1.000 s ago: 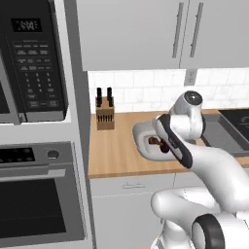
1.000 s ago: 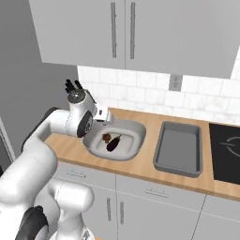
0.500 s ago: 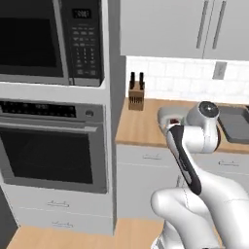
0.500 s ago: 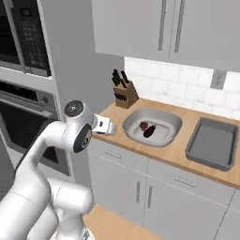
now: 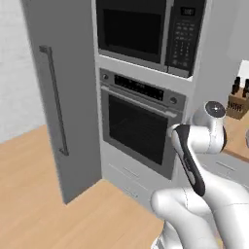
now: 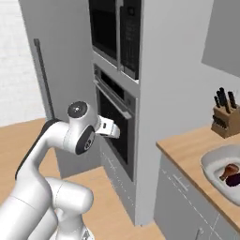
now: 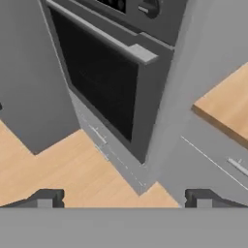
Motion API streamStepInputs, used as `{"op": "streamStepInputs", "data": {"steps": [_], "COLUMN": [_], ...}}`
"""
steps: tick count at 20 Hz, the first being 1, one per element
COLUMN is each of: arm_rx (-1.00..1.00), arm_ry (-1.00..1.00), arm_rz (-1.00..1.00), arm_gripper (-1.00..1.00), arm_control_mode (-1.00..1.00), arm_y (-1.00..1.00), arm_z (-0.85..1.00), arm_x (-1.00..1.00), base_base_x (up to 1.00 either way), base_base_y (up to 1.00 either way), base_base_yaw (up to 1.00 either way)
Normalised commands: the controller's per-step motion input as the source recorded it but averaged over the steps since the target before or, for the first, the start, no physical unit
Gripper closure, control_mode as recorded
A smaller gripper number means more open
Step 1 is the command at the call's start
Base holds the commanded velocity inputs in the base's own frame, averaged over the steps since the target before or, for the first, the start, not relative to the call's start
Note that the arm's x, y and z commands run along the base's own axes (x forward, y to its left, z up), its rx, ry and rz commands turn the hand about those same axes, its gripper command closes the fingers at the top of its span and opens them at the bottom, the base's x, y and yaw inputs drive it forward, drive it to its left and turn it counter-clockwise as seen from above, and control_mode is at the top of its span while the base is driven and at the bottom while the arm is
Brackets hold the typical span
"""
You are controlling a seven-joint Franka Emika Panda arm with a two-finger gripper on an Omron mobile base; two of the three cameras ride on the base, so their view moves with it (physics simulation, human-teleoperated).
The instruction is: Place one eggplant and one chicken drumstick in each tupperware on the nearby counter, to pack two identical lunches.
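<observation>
Gripper jaws spread, empty, facing oven. Eggplant in tupperware: smooth, slippery, prob light; grab mid-body.

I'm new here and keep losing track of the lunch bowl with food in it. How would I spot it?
Find the tall grey column with the oven, then follow the wooden counter to its right. Past the knife block sits the light grey bowl, at the picture's right edge. Unlike anything nearby, it holds dark purple and reddish-brown food.

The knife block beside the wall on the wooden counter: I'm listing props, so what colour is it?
Light brown wood, with black knife handles; the knife block shows best in the right base view.
</observation>
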Motion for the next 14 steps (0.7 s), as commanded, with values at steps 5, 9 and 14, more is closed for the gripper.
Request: {"op": "streamStepInputs", "data": {"steps": [5,9,14], "arm_rx": [0.00,0.00,0.00], "arm_ry": [0.00,0.00,0.00], "arm_rz": [0.00,0.00,0.00], "arm_gripper": [-1.00,-1.00,-1.00], "arm_control_mode": [1.00,1.00,1.00], "arm_y": [0.00,0.00,0.00], "arm_z": [0.00,0.00,0.00], "arm_x": [0.00,0.00,0.00], "base_base_x": [-0.01,0.04,0.72], "base_base_y": [0.12,0.60,0.40], "base_base_yaw": [0.99,0.83,0.54]}}
